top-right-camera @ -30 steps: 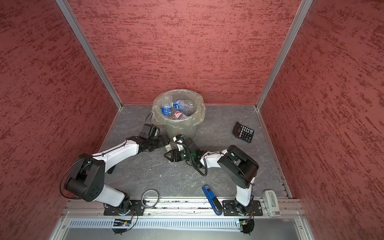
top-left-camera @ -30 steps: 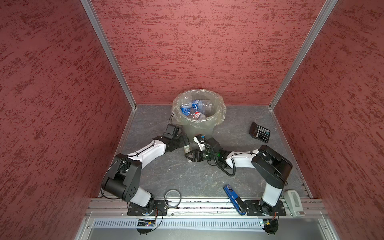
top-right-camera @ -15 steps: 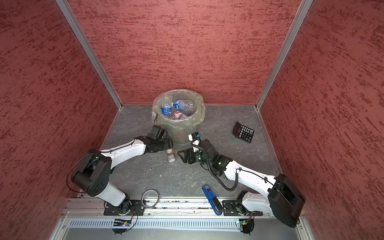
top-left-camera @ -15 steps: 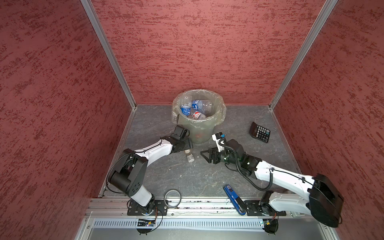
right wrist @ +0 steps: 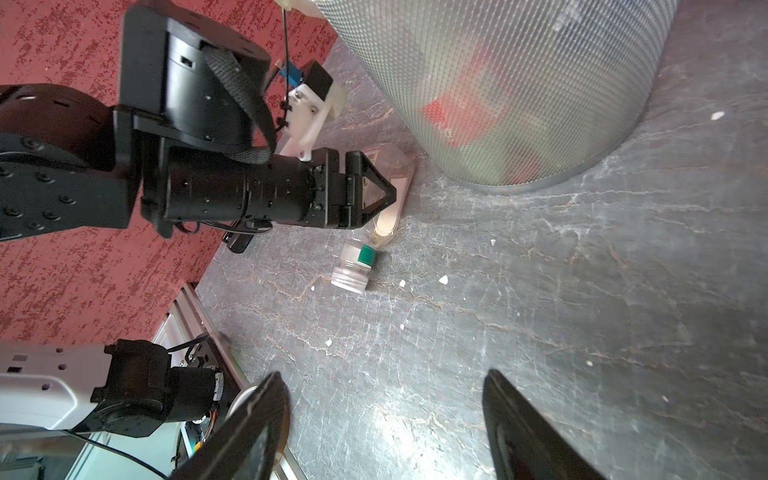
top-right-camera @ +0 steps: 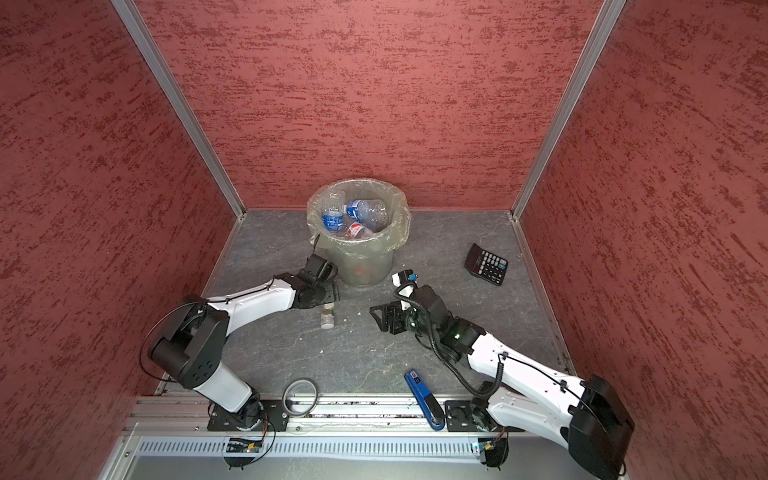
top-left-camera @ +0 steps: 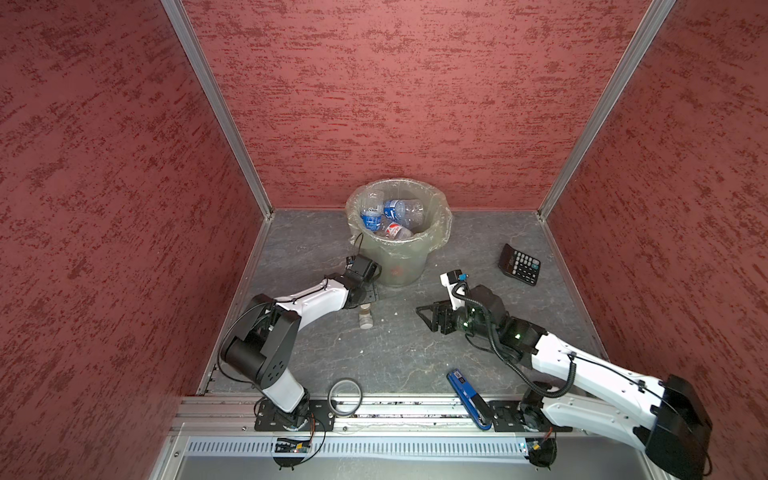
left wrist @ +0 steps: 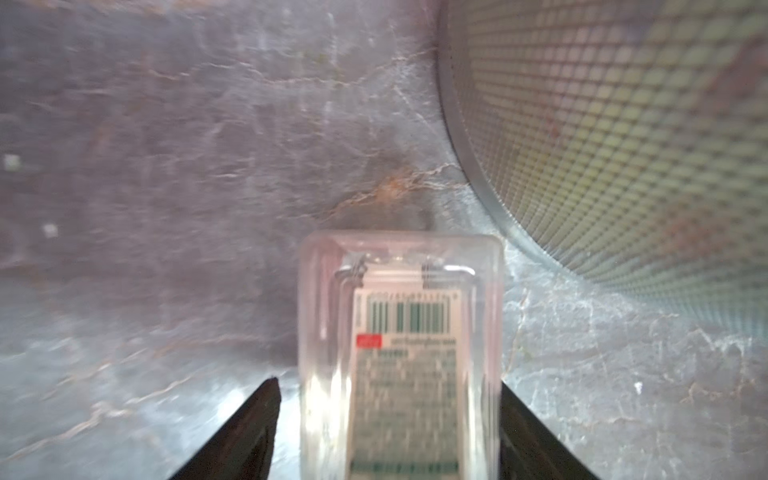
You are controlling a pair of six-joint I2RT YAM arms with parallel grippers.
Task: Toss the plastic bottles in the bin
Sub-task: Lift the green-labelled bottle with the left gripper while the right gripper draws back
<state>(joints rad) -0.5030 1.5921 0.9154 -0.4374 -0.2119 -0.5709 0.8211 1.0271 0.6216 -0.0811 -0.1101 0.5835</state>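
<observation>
**Nearly There: One Bottle Left Outside the Bin**

Apparently most of the job is done. At least three plastic bottles (top-left-camera: 390, 216) lie heaped inside the bin (top-left-camera: 401, 266), two with blue labels and one red-and-white. More colour shows dimly through the bin's wall in the right wrist view. From where I stand only one small clear bottle (top-left-camera: 365, 321) is out on the grey floor (top-left-camera: 395, 353). It lies on its side just beside the bin's foot, cap pointing away from it.

The left gripper (left wrist: 388, 384) is down low with a finger on either side of that bottle's body. One finger looks to be against the bottle. By the other a thin strip of floor seems to show, but the close view is blurred, and I cannot tell whether the bottle is truly clamped. Either way it lies flat on the floor. The right gripper (top-left-camera: 426, 319) hangs well apart from it, jaws spread wide with nothing between them.

What is left, I judge, is a firm hold, a lift over the rim and a drop. The bin itself is the obstacle: the left wrist sits tight against its wall, and the crinkly liner (top-left-camera: 446, 224) bulges over the rim above. The calculator (top-left-camera: 519, 264), the blue tool (top-left-camera: 465, 390) and the tape ring (top-left-camera: 345, 380) lie well clear.
</observation>
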